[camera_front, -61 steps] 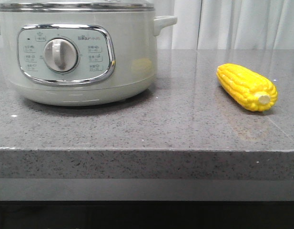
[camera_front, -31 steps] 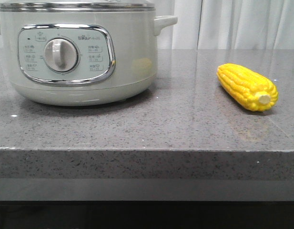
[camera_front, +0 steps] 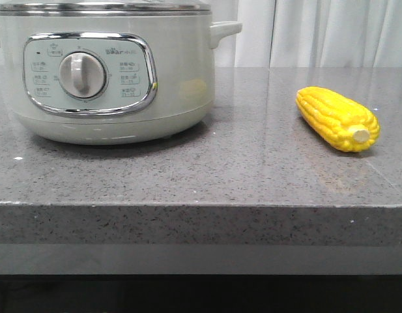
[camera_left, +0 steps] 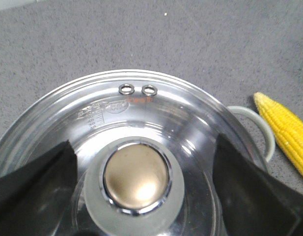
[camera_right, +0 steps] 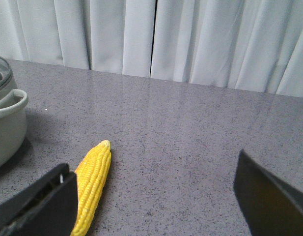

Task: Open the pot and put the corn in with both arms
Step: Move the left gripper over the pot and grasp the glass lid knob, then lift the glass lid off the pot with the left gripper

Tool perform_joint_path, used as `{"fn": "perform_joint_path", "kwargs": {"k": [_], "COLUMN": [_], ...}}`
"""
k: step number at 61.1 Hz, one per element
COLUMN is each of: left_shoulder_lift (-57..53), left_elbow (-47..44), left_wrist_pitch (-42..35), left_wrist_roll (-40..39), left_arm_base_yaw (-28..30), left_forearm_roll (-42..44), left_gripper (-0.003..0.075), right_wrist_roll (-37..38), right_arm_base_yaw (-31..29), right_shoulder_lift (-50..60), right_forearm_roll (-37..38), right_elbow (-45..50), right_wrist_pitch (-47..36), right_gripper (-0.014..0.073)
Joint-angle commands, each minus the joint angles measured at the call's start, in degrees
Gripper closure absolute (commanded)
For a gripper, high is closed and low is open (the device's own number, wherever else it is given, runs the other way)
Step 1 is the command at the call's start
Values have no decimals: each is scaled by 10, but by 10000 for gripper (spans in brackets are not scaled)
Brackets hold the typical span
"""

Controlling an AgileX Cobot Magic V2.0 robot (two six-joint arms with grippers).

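The pale grey-green pot [camera_front: 174,72] stands at the left of the grey stone counter, its steel-rimmed glass lid [camera_left: 141,110] on it. The lid's round knob [camera_left: 136,182] has a brass-coloured top. My left gripper [camera_left: 141,191] hangs open right above the lid, one finger on each side of the knob, not touching it. The yellow corn [camera_front: 337,119] lies on the counter to the right of the pot; it also shows in the left wrist view [camera_left: 286,132]. My right gripper [camera_right: 156,196] is open above the counter, with the corn [camera_right: 92,184] beside its left finger. Neither gripper shows in the front view.
The counter's front edge [camera_front: 201,207] runs across the front view. White curtains [camera_right: 156,39] hang behind the counter. The pot's side handle [camera_front: 225,30] sticks out toward the corn, and shows in the right wrist view [camera_right: 11,105].
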State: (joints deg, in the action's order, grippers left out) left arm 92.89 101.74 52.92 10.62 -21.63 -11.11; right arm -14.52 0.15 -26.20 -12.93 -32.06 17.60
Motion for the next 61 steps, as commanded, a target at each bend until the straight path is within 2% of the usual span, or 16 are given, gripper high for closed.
{"fn": "perform_joint_path", "kwargs": {"k": [1,21,27,45,53,61], "left_shoulder_lift": [-5,12,12,12,12,2], "left_elbow": [32,32,32,32,40,60], "left_wrist_pitch": [-18,-6,0,15,15,14], "left_wrist_roll": [-7,-7,-7,-7,-7,-7], "left_arm_base_yaw": [-5,-5,-5,-5,-5,-5], "left_forearm_roll": [-11,-10,-10,-9,5,7], "left_gripper": [166,181,231,449,489,489], "right_wrist_roll": [-3,-3,-3,-3,-3,-3], "right_arm_base_yaw": [-3,-3,-3,-3,-3,-3], "right_shoulder_lift": [-7,-7,-7,-7,-7,-7], "right_forearm_roll": [-6,-6,-6,-6,-6,-6], "right_elbow": [-20,-20,-20,-20,-20,-20], "right_wrist_pitch": [-44,-44,-44,-44,-44,-44], "right_gripper": [-59,-59,-59,-59,-59,-59]}}
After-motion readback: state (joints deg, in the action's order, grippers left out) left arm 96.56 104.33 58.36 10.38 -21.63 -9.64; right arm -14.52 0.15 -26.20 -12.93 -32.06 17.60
